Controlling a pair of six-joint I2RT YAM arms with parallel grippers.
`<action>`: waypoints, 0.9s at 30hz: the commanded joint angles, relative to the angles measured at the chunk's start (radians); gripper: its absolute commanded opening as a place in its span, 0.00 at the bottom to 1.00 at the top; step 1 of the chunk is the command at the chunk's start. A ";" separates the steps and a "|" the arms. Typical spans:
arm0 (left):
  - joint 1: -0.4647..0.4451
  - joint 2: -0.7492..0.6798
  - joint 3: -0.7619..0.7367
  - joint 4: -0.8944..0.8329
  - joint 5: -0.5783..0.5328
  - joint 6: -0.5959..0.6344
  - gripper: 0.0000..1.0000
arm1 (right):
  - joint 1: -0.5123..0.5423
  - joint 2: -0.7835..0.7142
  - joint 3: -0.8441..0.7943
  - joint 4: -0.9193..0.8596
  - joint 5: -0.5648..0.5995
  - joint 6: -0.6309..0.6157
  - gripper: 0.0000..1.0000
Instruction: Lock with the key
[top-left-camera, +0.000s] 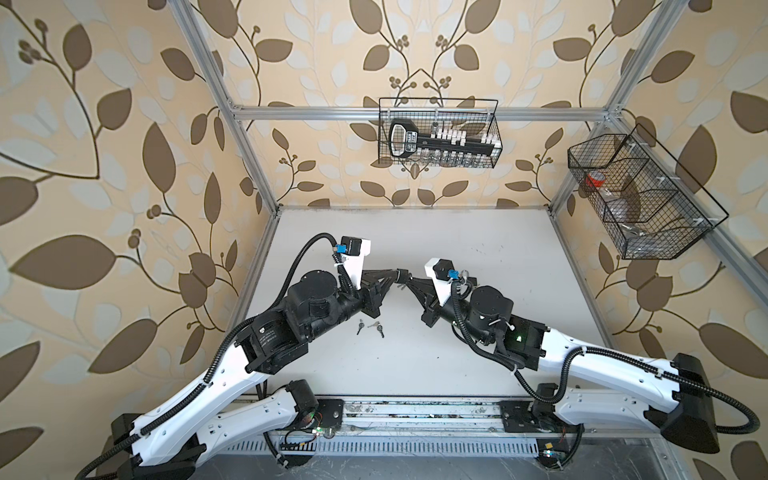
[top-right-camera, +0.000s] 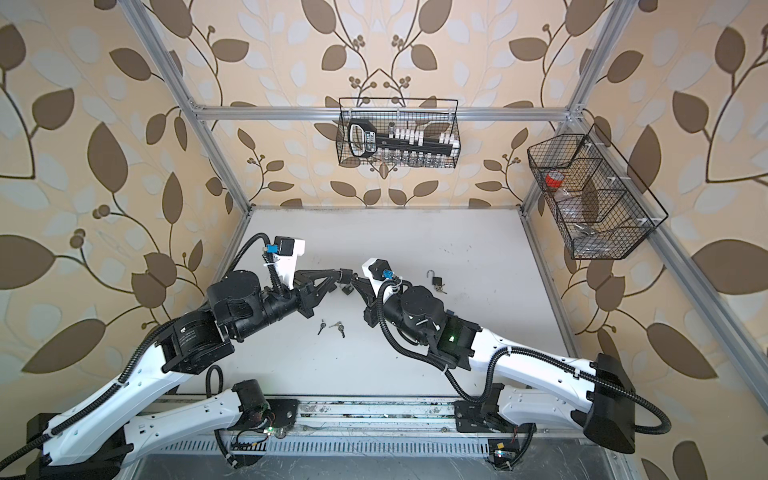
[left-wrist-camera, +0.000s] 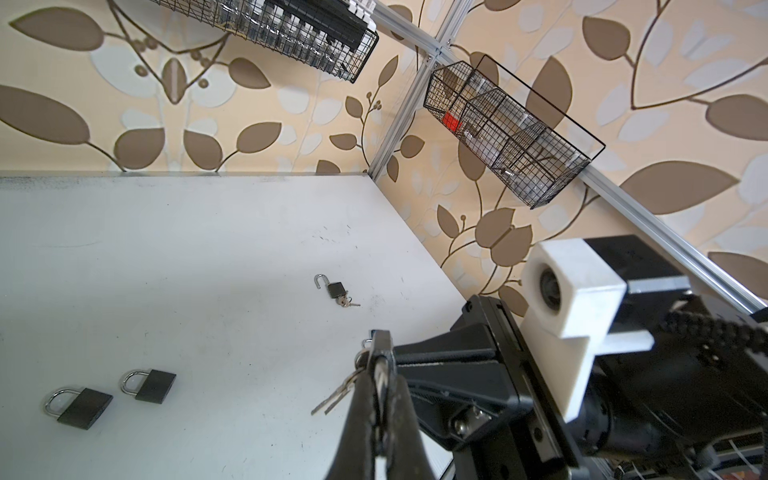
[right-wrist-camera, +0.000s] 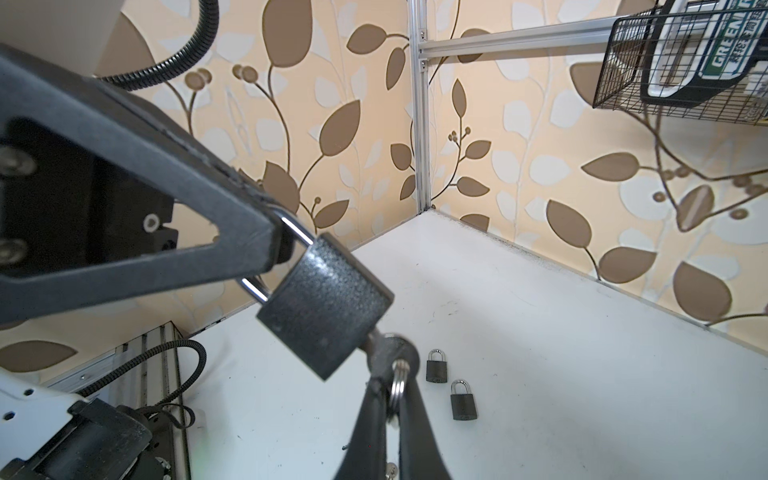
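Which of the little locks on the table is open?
The lone padlock with keys at its base: its shackle stands swung free. The two padlocks lying side by side have shackles shut.

There are four padlocks: a lifted padlock, one closed padlock, another closed padlock, and one open padlock right of centre in a top view.

Keys come in four lots. One key bunch is at the lifted padlock and a second key bunch is at the open padlock. Just below centre in both top views are loose keys and more loose keys, too small to count singly.

There are two wire baskets: a back basket at upper centre and a side basket at right.

There are two arms: left arm and right arm.
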 joint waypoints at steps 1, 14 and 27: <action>-0.005 -0.035 -0.003 0.079 0.020 0.002 0.00 | -0.010 -0.015 0.031 -0.032 0.065 0.029 0.00; -0.004 -0.058 -0.008 0.076 0.016 0.012 0.00 | -0.088 -0.032 0.019 -0.073 0.027 0.121 0.00; -0.005 0.033 0.043 -0.133 -0.036 0.035 0.00 | -0.090 -0.039 -0.045 -0.271 -0.117 0.132 0.00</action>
